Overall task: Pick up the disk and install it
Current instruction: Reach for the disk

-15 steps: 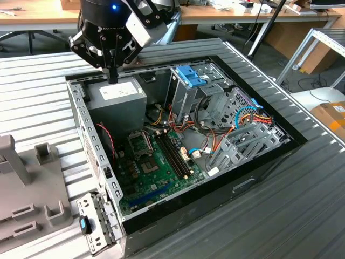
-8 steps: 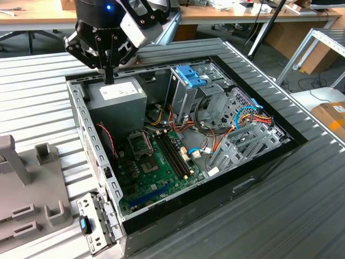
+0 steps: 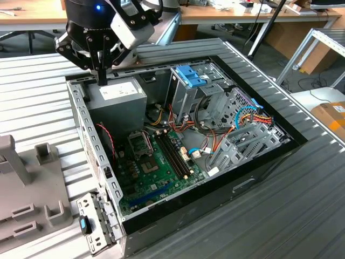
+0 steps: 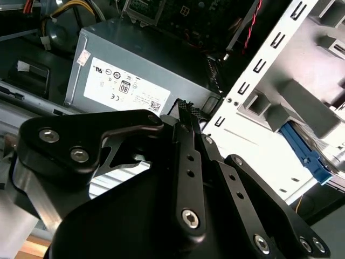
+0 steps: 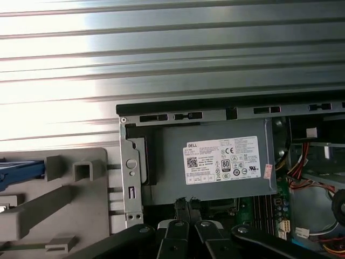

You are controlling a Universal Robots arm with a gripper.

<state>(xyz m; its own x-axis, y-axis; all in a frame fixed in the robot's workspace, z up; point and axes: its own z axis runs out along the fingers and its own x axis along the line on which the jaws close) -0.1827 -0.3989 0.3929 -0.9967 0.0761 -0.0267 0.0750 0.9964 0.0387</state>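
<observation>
1. The gripper (image 5: pixel 187 204) has its jaws standing together, tip beside tip with barely a slit between, and nothing is held in them.
2. Just below the tips lies the power-supply box (image 5: pixel 172 178), white label facing up. The gripper hangs over it; I cannot tell whether the tips touch it.
3. To one side of the jaws is the motherboard (image 3: pixel 156 156), inside the open case. To the other side is the case wall (image 5: pixel 131 178), near the tips.
4. Beyond that wall, outside the case, a grey holder (image 5: pixel 64 199) stands on the ribbed table.
5. The disk (image 5: pixel 20 174) sits in that holder, well apart from the jaws, with the wall between. Its blue edge is visible in both wrist views; the grey body I cannot make out.
6. The blue edge runs roughly square to the case wall, so the disk's long axis seems to point back toward the case. The jaws appear to close about along that edge, not across it.
</observation>
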